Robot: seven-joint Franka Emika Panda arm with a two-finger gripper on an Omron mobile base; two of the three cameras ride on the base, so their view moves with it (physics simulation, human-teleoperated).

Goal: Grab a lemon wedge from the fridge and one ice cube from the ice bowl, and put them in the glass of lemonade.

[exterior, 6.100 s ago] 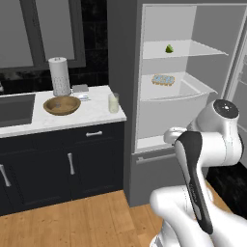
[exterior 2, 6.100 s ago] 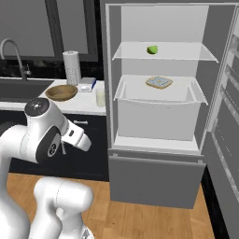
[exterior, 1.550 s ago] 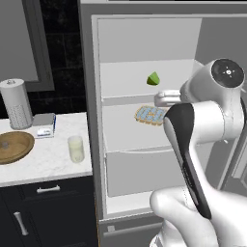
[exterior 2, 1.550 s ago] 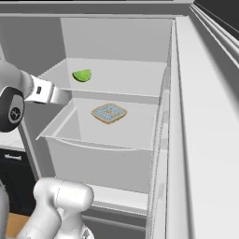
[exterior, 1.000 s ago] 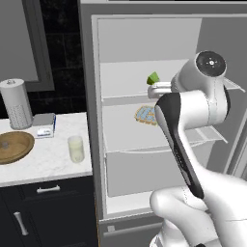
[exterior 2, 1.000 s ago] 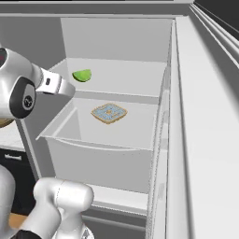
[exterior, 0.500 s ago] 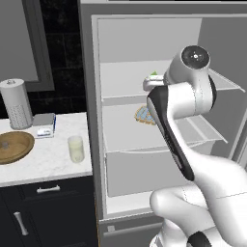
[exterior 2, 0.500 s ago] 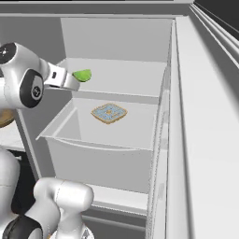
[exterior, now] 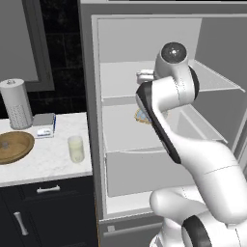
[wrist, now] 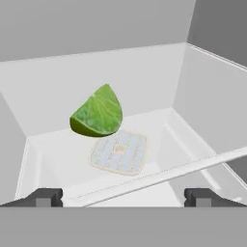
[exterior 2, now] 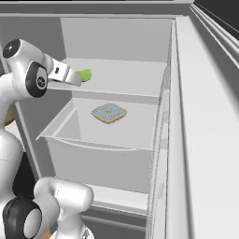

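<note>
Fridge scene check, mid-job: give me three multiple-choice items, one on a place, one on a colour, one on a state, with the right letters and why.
1. Where does the lemon wedge sit?
A. on the fridge's upper shelf
B. in the ice bowl
C. on the counter

2. What colour is the wedge?
A. red
B. yellow-green
C. white

3. How is the gripper?
A. shut on the wedge
B. open, short of the wedge
C. shut on the glass of lemonade

Answers: 1 A, it rests on the glass shelf above the food tray. 2 B, its flesh shows green. 3 B, the hand view shows both fingertips wide apart with the wedge beyond them.
</note>
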